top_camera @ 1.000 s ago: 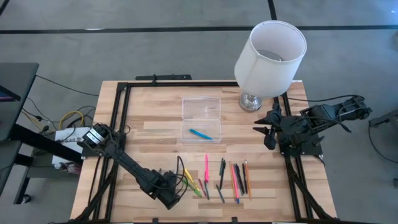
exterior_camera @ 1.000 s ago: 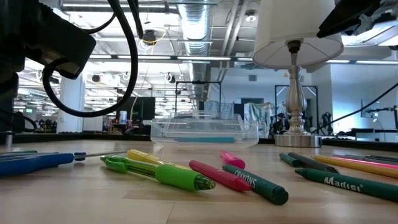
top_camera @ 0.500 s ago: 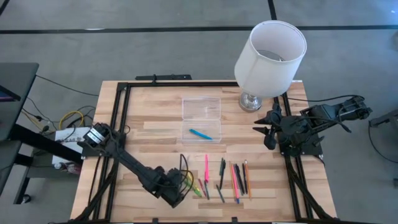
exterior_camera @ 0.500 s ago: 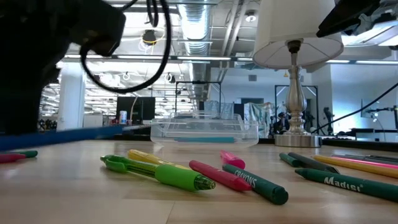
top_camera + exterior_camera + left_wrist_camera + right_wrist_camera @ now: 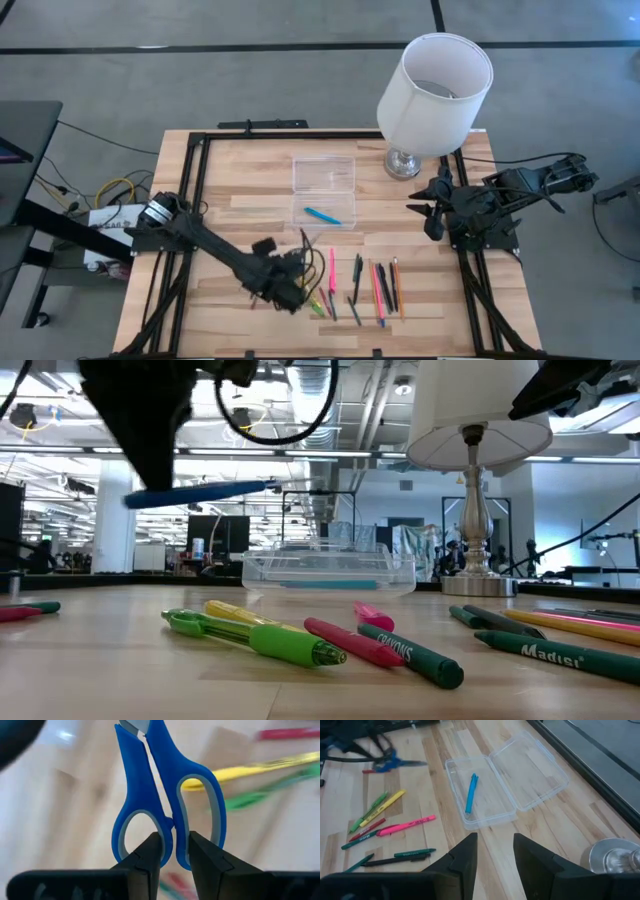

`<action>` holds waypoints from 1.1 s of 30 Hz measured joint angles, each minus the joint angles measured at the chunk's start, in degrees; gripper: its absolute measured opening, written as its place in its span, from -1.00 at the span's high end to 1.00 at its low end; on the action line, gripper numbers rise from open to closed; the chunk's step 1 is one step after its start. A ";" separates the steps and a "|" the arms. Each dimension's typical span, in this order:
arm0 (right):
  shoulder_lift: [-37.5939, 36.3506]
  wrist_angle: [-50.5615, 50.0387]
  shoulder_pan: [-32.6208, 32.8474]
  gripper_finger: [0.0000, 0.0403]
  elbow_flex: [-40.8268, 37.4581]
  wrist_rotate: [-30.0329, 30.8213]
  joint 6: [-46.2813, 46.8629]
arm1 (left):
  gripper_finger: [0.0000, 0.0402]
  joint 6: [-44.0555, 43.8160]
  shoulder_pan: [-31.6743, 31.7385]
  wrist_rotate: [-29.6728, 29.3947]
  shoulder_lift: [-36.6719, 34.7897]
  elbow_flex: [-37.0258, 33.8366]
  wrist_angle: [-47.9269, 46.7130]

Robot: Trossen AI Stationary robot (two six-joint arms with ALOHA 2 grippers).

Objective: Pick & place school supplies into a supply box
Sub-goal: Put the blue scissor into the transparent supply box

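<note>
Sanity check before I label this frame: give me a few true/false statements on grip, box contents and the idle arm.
1. The left gripper is shut on the blue scissors, pinching them between the two handle loops. True.
2. The scissors lie flat on the table. False: in the low view they hang in the air above the wood.
3. The supply box is open with one blue pen inside. True.
4. The right gripper holds a pink marker. False: it is open and empty, waiting at the table's right edge near the lamp.
5. The pink marker is in the box. False: it lies on the table outside it.
</note>
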 joint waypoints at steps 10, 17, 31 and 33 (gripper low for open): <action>0.62 0.31 -0.08 0.41 0.00 1.68 5.48 | 0.61 27.06 13.53 -6.75 -0.04 1.99 -6.61; 3.24 0.44 -0.11 0.41 0.02 2.19 11.51 | 0.61 40.69 23.78 -5.50 -0.21 1.99 -1.56; 11.81 6.44 -0.11 0.41 0.02 3.08 13.49 | 0.61 56.73 32.29 8.97 -0.33 1.99 10.24; 12.46 7.08 -0.11 0.41 0.02 3.10 13.49 | 0.61 57.48 32.46 10.18 -0.27 1.99 10.73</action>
